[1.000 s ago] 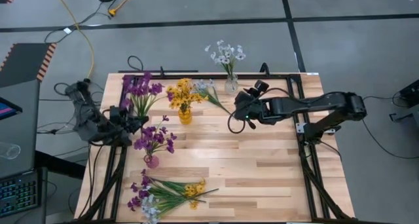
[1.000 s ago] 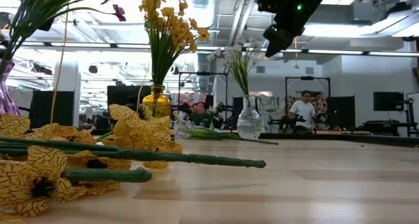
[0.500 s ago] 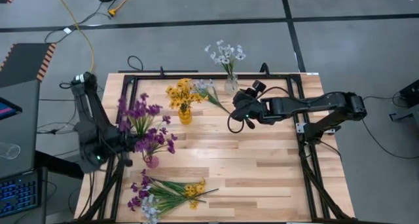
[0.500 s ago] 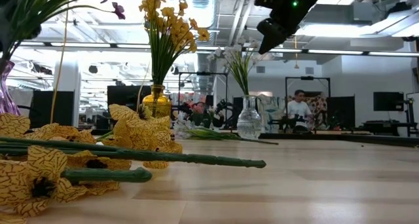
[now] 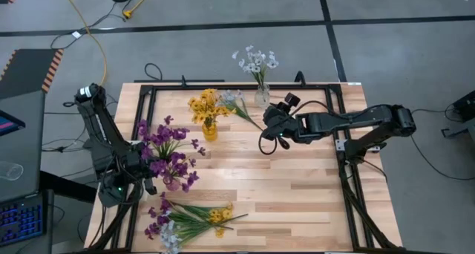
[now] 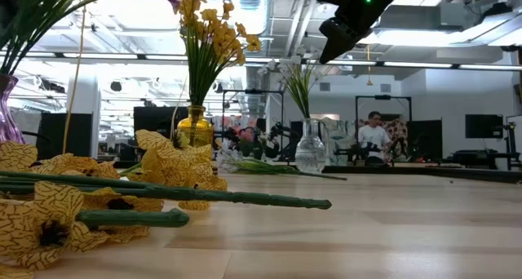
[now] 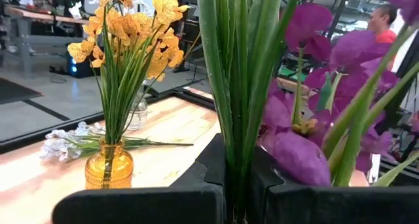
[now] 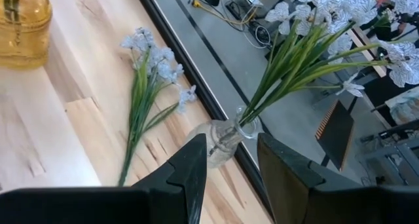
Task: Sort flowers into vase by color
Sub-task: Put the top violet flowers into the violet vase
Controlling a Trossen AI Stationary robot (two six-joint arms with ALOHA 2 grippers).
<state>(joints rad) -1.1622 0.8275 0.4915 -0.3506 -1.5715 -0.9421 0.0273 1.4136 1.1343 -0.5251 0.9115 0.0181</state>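
Observation:
My left gripper (image 5: 141,163) is shut on a purple flower spray (image 5: 162,137), held above the table's left side beside the purple vase (image 5: 172,183), which holds more purple blossoms. My right gripper (image 5: 272,125) hovers open above the table, near the clear vase (image 8: 222,142) of white flowers (image 5: 256,61). A white spray (image 8: 147,73) lies flat on the table between that vase and the yellow vase (image 5: 210,129), which holds yellow flowers. A mixed pile of flowers (image 5: 189,218) lies at the near edge. My left gripper pinches the bundled green stems (image 7: 236,145) of the purple spray between its two fingers (image 7: 209,175), which lie across the stems. It comes from the table's left. The spray is lifted clear, with its blossoms (image 7: 298,152) fanning out beyond the fingers.
Black frame rails (image 5: 237,83) run along the table's far, left and right edges. The low view shows yellow blossoms and green stems (image 6: 163,196) close to the near edge. Bare wood (image 5: 297,187) spreads over the table's middle and right. A person (image 6: 375,136) stands far behind.
My left gripper has carried the purple spray from the table's far left toward the near edge, ending beside the purple vase; the blossoms swung with it. My right gripper has risen slightly and stayed open.

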